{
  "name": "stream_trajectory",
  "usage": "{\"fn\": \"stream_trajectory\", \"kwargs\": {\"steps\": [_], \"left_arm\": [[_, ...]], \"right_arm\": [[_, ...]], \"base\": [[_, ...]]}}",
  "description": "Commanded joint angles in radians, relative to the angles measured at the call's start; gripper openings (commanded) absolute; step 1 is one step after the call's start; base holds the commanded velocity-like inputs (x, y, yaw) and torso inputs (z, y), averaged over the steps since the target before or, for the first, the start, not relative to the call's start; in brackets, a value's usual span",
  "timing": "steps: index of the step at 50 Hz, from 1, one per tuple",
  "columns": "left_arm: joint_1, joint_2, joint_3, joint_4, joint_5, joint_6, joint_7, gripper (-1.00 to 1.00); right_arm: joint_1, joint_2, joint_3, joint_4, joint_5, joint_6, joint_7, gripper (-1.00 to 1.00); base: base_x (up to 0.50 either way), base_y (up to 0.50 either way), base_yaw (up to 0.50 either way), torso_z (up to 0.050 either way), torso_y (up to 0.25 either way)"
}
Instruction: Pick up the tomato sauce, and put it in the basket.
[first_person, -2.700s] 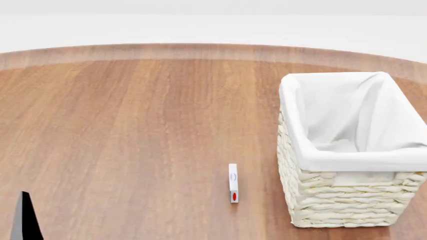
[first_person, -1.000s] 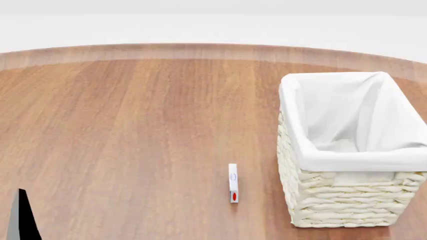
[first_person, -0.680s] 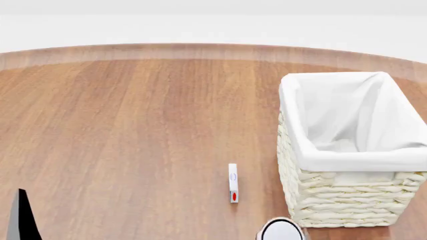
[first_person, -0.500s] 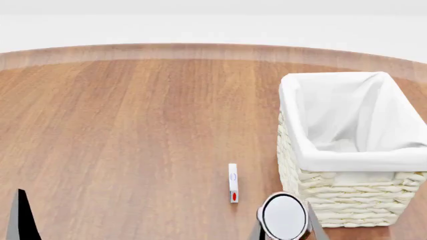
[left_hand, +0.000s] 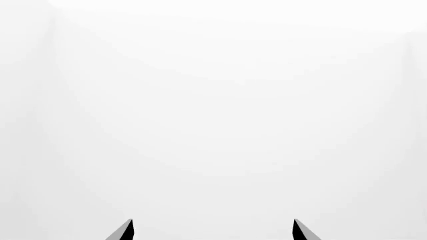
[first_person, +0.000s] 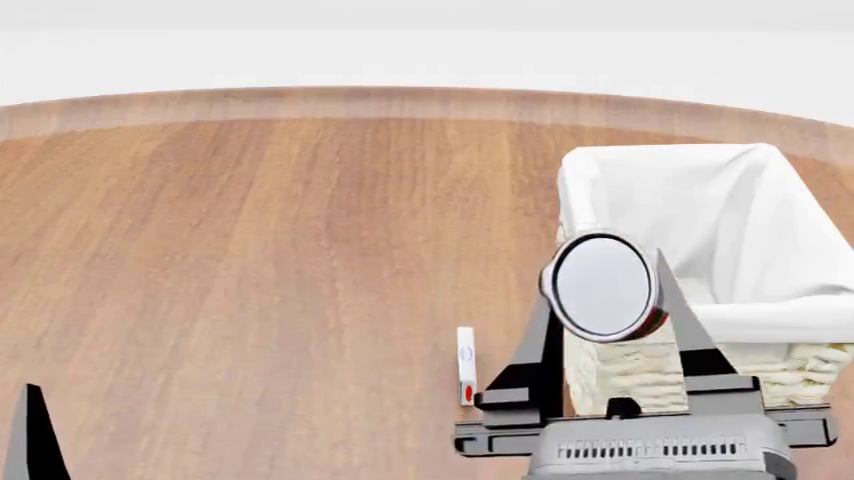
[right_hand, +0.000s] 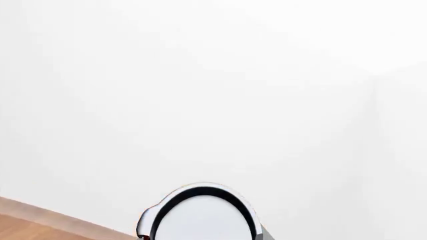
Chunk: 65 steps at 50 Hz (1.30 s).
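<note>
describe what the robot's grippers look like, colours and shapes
In the head view the right gripper has two dark, flat, wedge-shaped fingers tapering to points, on a grey boxy body with a black crossbar and a ribbed vent strip. Of the left gripper, only two black pointed tips with grey inner faces show in its wrist view. No cables or markings are visible.

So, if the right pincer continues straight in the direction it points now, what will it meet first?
Probably nothing close: the right pincer, shut on the tomato sauce, points upward and away, and its wrist view shows blank white and a strip of the wooden table beyond the can.
</note>
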Motion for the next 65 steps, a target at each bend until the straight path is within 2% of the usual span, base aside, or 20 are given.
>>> {"fn": "stream_trajectory", "kwargs": {"steps": [1, 18, 26, 45, 53, 54, 59, 62, 63, 64, 65], "left_arm": [[0.023, -0.01, -0.001, 0.031, 0.013, -0.002, -0.009, 1.0], [0.039, -0.014, 0.014, 0.039, 0.027, 0.01, -0.009, 1.0], [0.048, -0.016, 0.013, 0.034, 0.033, 0.019, -0.014, 1.0], [0.089, -0.031, -0.005, 0.056, 0.035, 0.042, -0.028, 1.0], [0.097, -0.036, -0.004, 0.066, 0.035, 0.043, -0.031, 1.0], [0.098, -0.036, -0.003, 0.067, 0.034, 0.043, -0.03, 1.0], [0.104, -0.039, -0.006, 0.065, 0.033, 0.052, -0.032, 1.0], [0.105, -0.04, -0.008, 0.065, 0.03, 0.052, -0.034, 1.0], [0.106, -0.041, -0.008, 0.066, 0.031, 0.052, -0.034, 1.0], [0.106, -0.041, -0.007, 0.066, 0.032, 0.052, -0.034, 1.0], [0.106, -0.041, -0.006, 0.066, 0.034, 0.051, -0.035, 1.0]], "right_arm": [[0.17, 0.012, 0.021, -0.006, -0.031, 0.08, -0.057, -1.0], [0.345, 0.031, 0.054, -0.037, -0.001, 0.192, -0.131, -1.0], [0.435, 0.003, 0.087, 0.144, 0.063, 0.117, -0.157, -1.0], [0.763, -0.089, 0.136, 0.86, 0.176, -0.09, -0.255, -1.0], [0.954, -0.149, 0.116, 1.346, 0.187, -0.225, -0.338, -1.0], [1.006, -0.167, 0.124, 1.482, 0.21, -0.25, -0.385, -1.0], [1.172, -0.205, 0.112, 1.896, 0.193, -0.39, -0.442, -1.0], [1.188, -0.202, 0.161, 1.9, 0.228, -0.31, -0.475, -1.0], [1.201, -0.2, 0.19, 1.9, 0.25, -0.205, -0.508, -1.0], [1.201, -0.199, 0.196, 1.9, 0.237, -0.197, -0.497, -1.0], [1.212, -0.198, 0.21, 1.901, 0.236, -0.115, -0.514, -1.0]], "base": [[0.0, 0.0, 0.0, 0.0, 0.0], [0.0, 0.0, 0.0, 0.0, 0.001], [0.0, 0.0, 0.0, 0.0, 0.0], [0.0, 0.0, 0.0, 0.0, 0.0], [0.0, 0.0, 0.0, 0.0, 0.0], [0.0, 0.0, 0.0, 0.0, 0.0], [0.0, 0.0, 0.0, 0.0, 0.0], [0.0, 0.0, 0.0, 0.0, 0.003], [0.0, 0.0, 0.0, 0.0, 0.0], [0.0, 0.0, 0.0, 0.0, 0.0], [0.0, 0.0, 0.0, 0.0, 0.0]]}}
